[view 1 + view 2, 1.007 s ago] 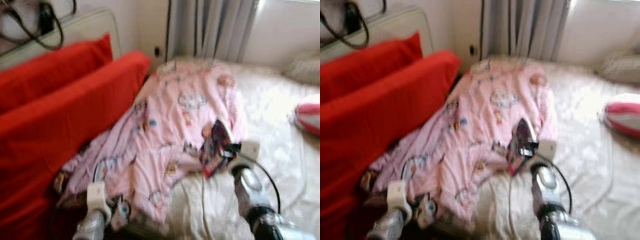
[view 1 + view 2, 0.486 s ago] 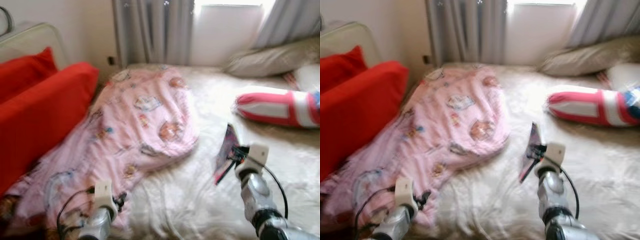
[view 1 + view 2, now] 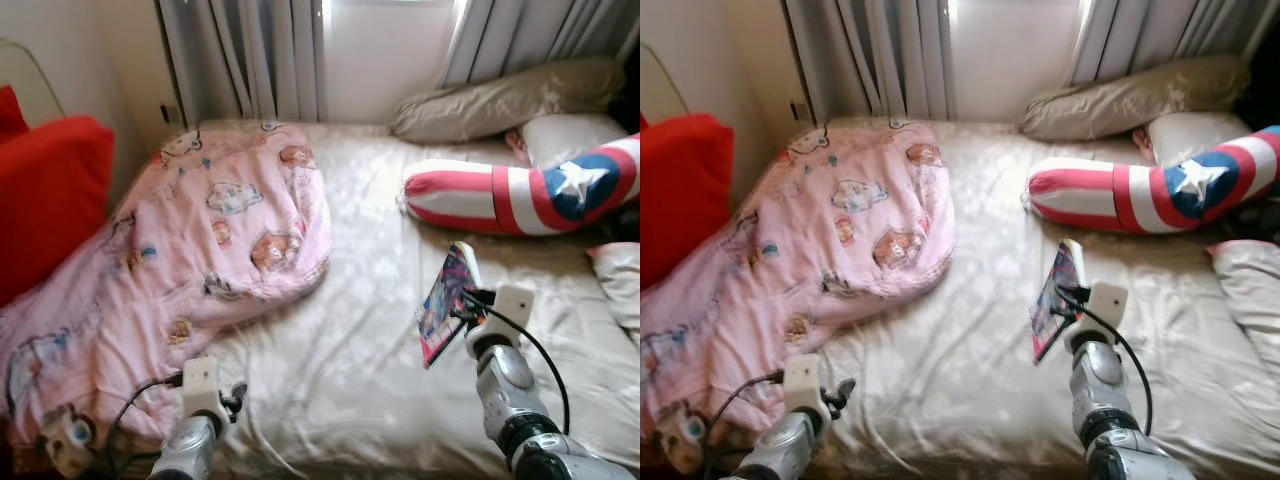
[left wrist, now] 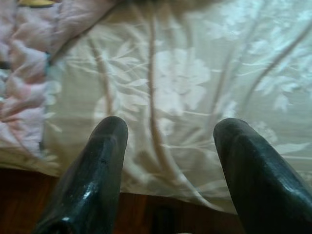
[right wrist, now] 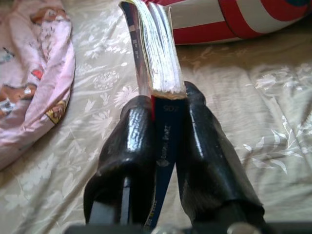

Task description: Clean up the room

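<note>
A thin book with a colourful cover and pale page edges [image 5: 155, 58] is clamped between the two black fingers of the right gripper [image 5: 165, 105], which pinch it by its lower edge so that it stands upright, slightly tilted, above the bed. In the head views the book [image 3: 446, 303] is held in the air over the right half of the mattress, on the near side of a long red-and-white striped cushion with a blue patch and a white star [image 3: 520, 190], and apart from it.

Below the book lies a beige bed sheet with a woven flower pattern [image 3: 370, 330], creased in long folds. On the left half of the bed is a pink quilted blanket printed with small cartoon figures [image 3: 190, 250]; it runs from the far end of the bed toward the near left corner, where it hangs over the edge.

The left gripper [image 4: 170, 146] hovers low at the near left edge of the bed, its fingers spread wide apart with nothing between them; through them the sheet's edge and a dark reddish-brown floor [image 4: 19, 200] show.

At the far right, a beige pillow [image 3: 510, 98] leans at the head of the bed, a white pillow [image 3: 570, 135] lies just beside it, and another pale pillow [image 3: 620, 280] rests at the right edge. A red cushion [image 3: 45, 190] stands at the left, and grey curtains [image 3: 250, 55] hang at the far wall beside a bright window.
</note>
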Controlling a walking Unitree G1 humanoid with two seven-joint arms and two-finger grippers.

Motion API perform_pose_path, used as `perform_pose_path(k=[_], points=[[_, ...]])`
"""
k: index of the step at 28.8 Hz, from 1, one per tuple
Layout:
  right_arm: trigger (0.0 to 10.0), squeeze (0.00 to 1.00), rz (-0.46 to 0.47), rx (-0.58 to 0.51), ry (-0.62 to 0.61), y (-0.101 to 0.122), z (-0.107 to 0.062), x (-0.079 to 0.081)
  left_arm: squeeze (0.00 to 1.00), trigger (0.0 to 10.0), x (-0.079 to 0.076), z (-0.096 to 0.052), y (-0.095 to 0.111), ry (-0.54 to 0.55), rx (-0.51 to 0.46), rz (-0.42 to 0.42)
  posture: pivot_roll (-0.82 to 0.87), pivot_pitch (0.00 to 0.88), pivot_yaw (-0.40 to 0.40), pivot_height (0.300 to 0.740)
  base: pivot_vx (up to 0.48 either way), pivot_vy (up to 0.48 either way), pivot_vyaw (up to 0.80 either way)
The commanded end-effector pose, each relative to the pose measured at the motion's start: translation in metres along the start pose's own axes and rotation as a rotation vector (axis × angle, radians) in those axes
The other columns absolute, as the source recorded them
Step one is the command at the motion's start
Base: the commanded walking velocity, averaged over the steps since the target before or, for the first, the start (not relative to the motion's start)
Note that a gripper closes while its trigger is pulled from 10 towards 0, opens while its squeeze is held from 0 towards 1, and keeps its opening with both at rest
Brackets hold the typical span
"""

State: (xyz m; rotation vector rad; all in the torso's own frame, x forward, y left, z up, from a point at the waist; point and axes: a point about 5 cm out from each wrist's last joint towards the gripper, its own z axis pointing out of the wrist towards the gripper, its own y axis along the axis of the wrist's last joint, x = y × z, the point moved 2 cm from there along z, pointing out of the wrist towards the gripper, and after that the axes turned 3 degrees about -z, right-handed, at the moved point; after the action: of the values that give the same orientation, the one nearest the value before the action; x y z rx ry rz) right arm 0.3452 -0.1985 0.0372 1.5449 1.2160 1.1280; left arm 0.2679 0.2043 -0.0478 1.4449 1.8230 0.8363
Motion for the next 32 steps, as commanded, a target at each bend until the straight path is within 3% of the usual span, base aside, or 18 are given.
perform_pose_path(k=[1,9,14,23,32], points=[[10.0,0.00,-0.002,-0.050,-0.013,0.0113,0.0018,-0.0067,0.00,10.0,-0.0063,0.0016,0.0035,-0.015,-0.010,0.000,0.08,0.000,-0.018,0.740,0.000,-0.480,0.00],[10.0,0.00,-0.006,-0.044,0.002,0.0108,0.0022,-0.0046,0.00,10.0,-0.0058,0.0019,0.0047,-0.012,-0.014,0.002,0.08,0.000,-0.018,0.740,0.000,-0.367,0.00],[10.0,0.00,-0.005,-0.042,0.003,0.0101,0.0019,-0.0044,0.00,10.0,-0.0063,0.0018,0.0046,-0.015,-0.015,0.008,0.08,0.000,-0.019,0.740,0.000,0.000,0.00],[10.0,0.00,-0.008,-0.039,0.003,0.0100,0.0021,-0.0045,0.00,10.0,-0.0069,0.0018,0.0044,-0.014,-0.015,0.010,0.09,0.000,-0.021,0.740,0.000,-0.455,0.00],[10.0,0.00,-0.007,-0.032,-0.002,0.0084,0.0015,-0.0060,0.00,10.0,-0.0060,0.0018,0.0053,-0.009,-0.021,0.003,0.08,0.000,-0.020,0.740,0.000,0.000,0.00]])
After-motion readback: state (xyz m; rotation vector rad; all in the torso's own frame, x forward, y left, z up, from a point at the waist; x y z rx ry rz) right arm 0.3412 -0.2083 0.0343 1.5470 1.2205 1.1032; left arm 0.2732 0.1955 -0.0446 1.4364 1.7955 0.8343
